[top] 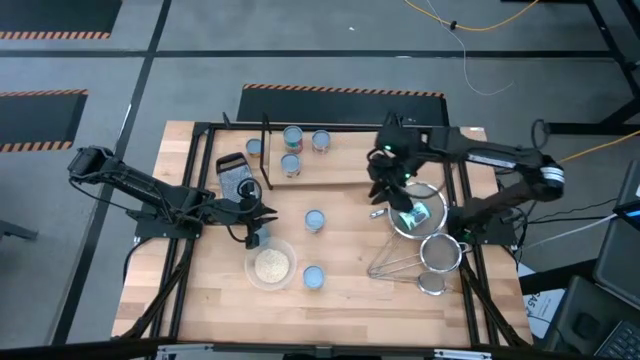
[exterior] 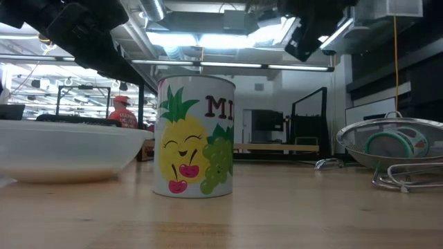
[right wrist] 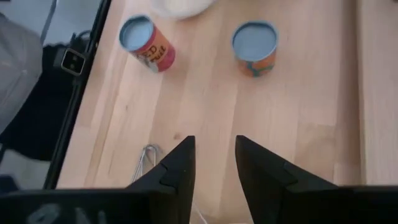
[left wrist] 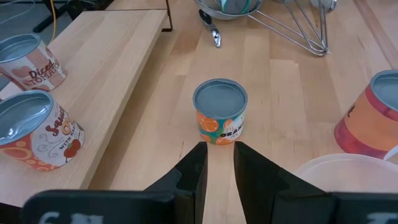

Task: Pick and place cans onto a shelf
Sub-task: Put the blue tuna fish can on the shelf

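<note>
Several cans with pale blue tops stand in view. Three [top: 293, 135] [top: 321, 141] [top: 291, 165] stand on the light-wood shelf [top: 345, 165] at the table's far side. An orange-labelled can [top: 315, 221] [left wrist: 220, 118] stands on the table just beyond my left gripper [top: 262, 214] [left wrist: 219, 165], which is open with nothing between its fingers. Another can [top: 313, 278] [exterior: 196, 136] stands near the front edge. My right gripper [top: 382, 192] [right wrist: 214, 155] hangs open above the table by the shelf's right end, tipped down over bare wood, with both table cans [right wrist: 254, 48] [right wrist: 147, 42] beyond it.
A clear bowl of pale grains [top: 270, 266] sits close to my left gripper's near side. Wire strainers [top: 415, 212] [top: 440, 250] lie at the right, one holding a teal object. A dark flat tool [top: 233, 176] lies left of the shelf. Black frame rails [top: 185, 200] run along the table's sides.
</note>
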Available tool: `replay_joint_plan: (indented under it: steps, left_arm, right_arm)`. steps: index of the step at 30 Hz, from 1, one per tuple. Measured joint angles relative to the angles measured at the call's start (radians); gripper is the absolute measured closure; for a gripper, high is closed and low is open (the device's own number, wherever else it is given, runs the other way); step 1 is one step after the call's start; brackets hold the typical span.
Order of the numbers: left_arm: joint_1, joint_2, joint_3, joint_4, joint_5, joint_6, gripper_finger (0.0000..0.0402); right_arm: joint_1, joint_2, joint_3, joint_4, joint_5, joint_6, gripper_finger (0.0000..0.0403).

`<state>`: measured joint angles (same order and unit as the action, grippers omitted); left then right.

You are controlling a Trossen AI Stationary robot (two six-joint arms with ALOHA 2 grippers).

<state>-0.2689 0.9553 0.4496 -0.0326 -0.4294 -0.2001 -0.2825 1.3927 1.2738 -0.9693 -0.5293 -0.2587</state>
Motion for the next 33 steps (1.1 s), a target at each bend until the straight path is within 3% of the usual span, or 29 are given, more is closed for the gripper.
replay_joint_plan:
  steps: [10, 16, 20, 27, 33]
  left_arm:
    - [0.0, 0.0, 0.0, 0.047, -0.005, 0.0, 0.0331]
    - [0.005, 0.0, 0.0, 0.168, -0.107, 0.014, 0.0331]
    - [0.05, -0.002, 0.029, 0.2, -0.143, 0.068, 0.0323]
    - [0.175, -0.002, 0.124, 0.201, -0.14, 0.166, 0.0272]
    - [0.256, -0.002, 0.225, 0.198, -0.144, 0.289, 0.0269]
  right_arm:
    - [0.0, -0.211, -0.321, 0.407, 0.023, 0.124, 0.0285]
    - [0.0, -0.226, -0.439, 0.566, 0.015, 0.127, 0.0285]
    - [0.0, -0.225, -0.486, 0.626, 0.013, 0.128, 0.0285]
    - [0.0, -0.224, -0.503, 0.638, 0.013, 0.127, 0.0285]
    - [0.0, -0.224, -0.503, 0.638, 0.013, 0.125, 0.0285]
